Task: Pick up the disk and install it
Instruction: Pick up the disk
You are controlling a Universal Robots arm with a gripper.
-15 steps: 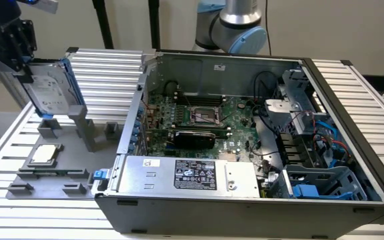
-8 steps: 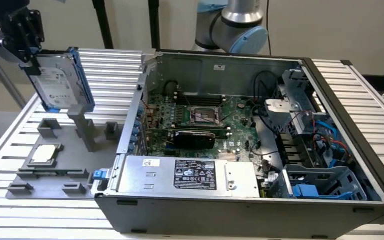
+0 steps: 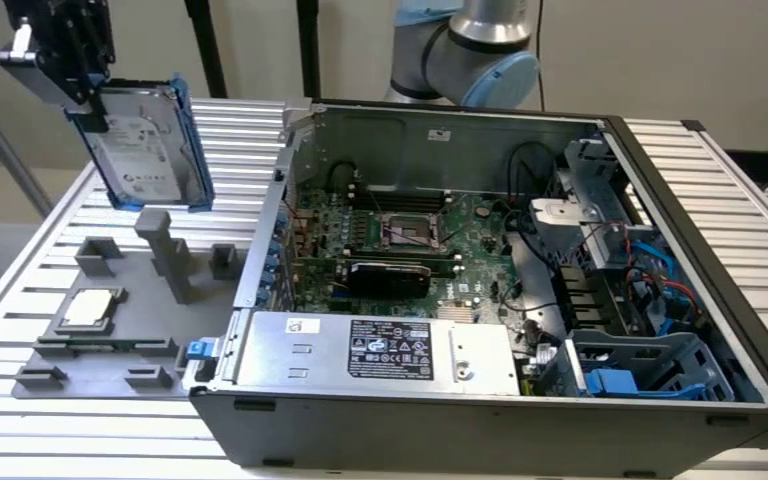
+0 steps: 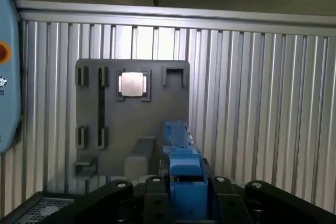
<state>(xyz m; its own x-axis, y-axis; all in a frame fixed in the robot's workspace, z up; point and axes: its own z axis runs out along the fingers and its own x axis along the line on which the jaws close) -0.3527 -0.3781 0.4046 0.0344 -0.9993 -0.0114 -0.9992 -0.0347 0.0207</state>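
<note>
Over a ribbed aluminium table (image 3: 37, 228) before a plain pale wall: grips the disk (image 3: 155, 150) by its upper edge in the gripper (image 3: 91, 108), clenched on the blue carrier rail (image 4: 181, 150), white label turned to the exterior view. Holds it on edge, close to upright, in open air and touching nothing but the gripper. Hangs it straight above the grey fixture plate (image 3: 144, 312), well clear of the tall post (image 3: 164, 250) below, with the small square chip (image 3: 91, 308) seated in its pocket farther down under the gripper. Reads as pick-up done and the carry in hand, judging by the clear gap between drive and plate. Leaves the open computer case (image 3: 491, 432) well apart from the gripper, toward the exterior view's right, with the motherboard (image 3: 411, 235) on its floor, the large silver box (image 3: 277, 350) with a black label along the near edge and a grey-blue drive cage (image 3: 651, 365) in the corner farthest from the gripper. Calls, on this showing, for height enough to clear the case wall, a turn of the drive to match the bay, and care around the loose cables (image 3: 651, 272) beside the cage; cannot tell from here which bay is meant
</note>
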